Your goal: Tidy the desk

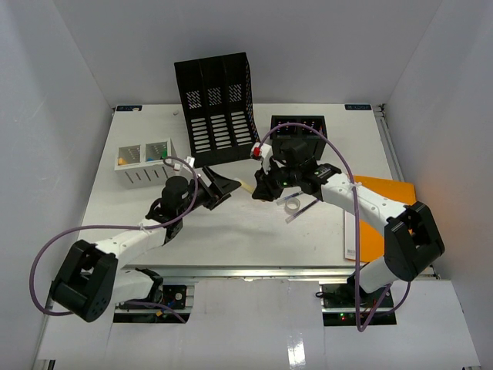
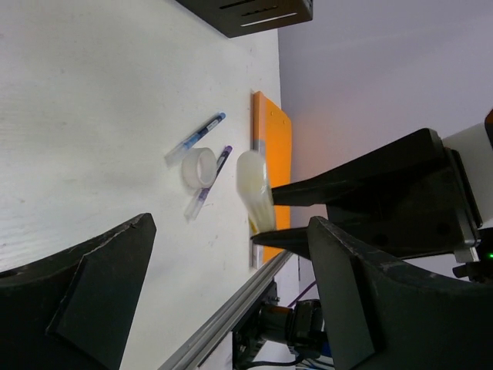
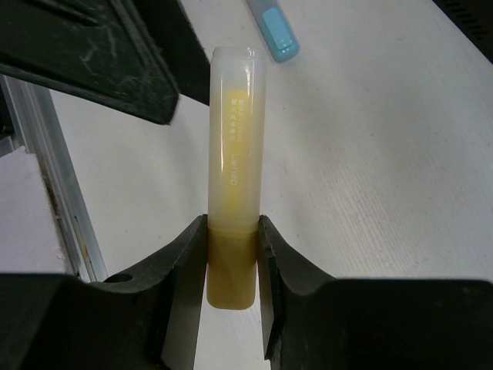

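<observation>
The white desk has a silver rail along its front edge. My right gripper is shut on a yellow highlighter, gripping its darker yellow end, and holds it above the desk with its pale cap pointing at my left gripper. The left gripper is open and empty, and the cap sits just short of its spread jaws. In the left wrist view the highlighter hangs ahead of the left gripper, pinched between the right gripper's black fingers.
A tall black file rack stands at the back. A black box is behind the right arm. A white bin is at the left. A tape roll, two pens and an orange notebook lie at the right.
</observation>
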